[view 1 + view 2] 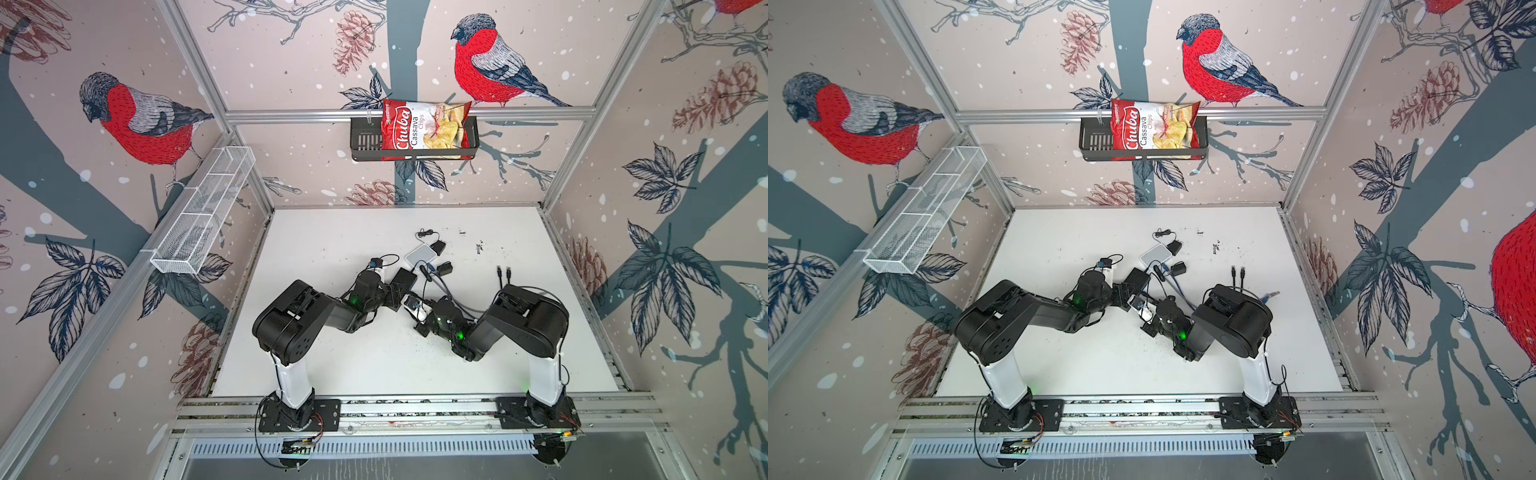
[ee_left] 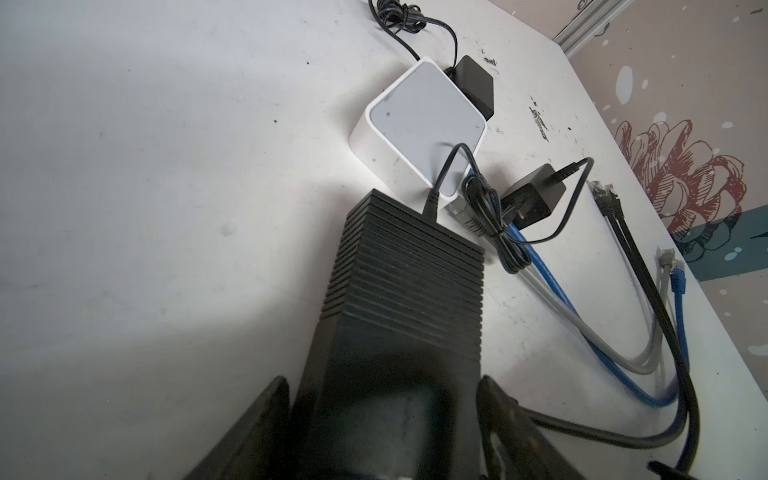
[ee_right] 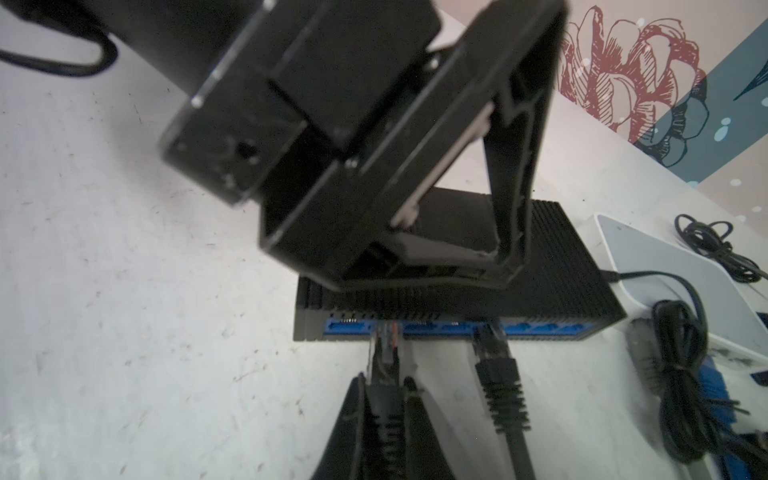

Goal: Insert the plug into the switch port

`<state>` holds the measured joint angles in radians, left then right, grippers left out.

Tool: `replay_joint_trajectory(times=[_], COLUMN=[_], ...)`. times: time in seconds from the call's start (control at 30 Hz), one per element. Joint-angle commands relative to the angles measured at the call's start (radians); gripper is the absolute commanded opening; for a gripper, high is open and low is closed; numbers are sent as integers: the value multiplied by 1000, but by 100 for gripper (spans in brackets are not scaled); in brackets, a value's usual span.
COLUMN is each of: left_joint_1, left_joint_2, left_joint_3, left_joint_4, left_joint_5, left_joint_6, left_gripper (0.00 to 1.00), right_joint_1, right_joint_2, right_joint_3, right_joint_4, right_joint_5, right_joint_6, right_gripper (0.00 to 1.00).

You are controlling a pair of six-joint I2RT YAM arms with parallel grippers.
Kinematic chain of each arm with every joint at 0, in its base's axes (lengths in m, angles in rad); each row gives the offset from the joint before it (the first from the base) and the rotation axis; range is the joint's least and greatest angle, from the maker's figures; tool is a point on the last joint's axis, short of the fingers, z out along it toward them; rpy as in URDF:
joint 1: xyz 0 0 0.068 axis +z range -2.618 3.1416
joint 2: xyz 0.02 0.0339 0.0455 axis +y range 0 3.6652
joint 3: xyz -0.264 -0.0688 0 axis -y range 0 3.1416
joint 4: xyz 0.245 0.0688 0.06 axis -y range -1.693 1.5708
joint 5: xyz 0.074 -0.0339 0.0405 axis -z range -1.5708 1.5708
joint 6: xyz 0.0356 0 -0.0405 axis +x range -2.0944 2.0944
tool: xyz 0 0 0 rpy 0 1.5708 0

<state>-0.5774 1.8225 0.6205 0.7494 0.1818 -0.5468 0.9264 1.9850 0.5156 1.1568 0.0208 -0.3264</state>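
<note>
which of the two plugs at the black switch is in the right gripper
The clear-tipped plug, pinched by the right gripper; the all-black plug beside it stands ungripped.

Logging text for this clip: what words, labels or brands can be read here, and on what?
"Chuba": on the red chip bag in the black wall basket.
"Cassava": same bag.
"Chips": same bag.
The small green mark on the bag is too small to read.
Nothing legible on the black switch or the white box.

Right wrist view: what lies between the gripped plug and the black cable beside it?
Bare table and empty blue ports, seen in the right wrist view.
</note>
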Motion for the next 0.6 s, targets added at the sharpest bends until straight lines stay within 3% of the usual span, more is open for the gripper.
replay_joint_trajectory(times=[0.0,0.27,0.57], left_joint_1=[-36,-45,-57], left_joint_2=[19,41,25], left_joint_3=[3,0,7], left_joint_4=[-12,56,8], left_joint_5=[306,371,401], left_joint_6=[-52,-49,19], left_gripper=[69,68,68], right_joint_1=[5,5,5], right_joint_2=[19,46,10], right_joint_3=[32,38,52], right_joint_4=[165,224,104], right_joint_5=[-102,-151,-203], right_joint_6=[-37,-64,-79], right_gripper=[7,7,6])
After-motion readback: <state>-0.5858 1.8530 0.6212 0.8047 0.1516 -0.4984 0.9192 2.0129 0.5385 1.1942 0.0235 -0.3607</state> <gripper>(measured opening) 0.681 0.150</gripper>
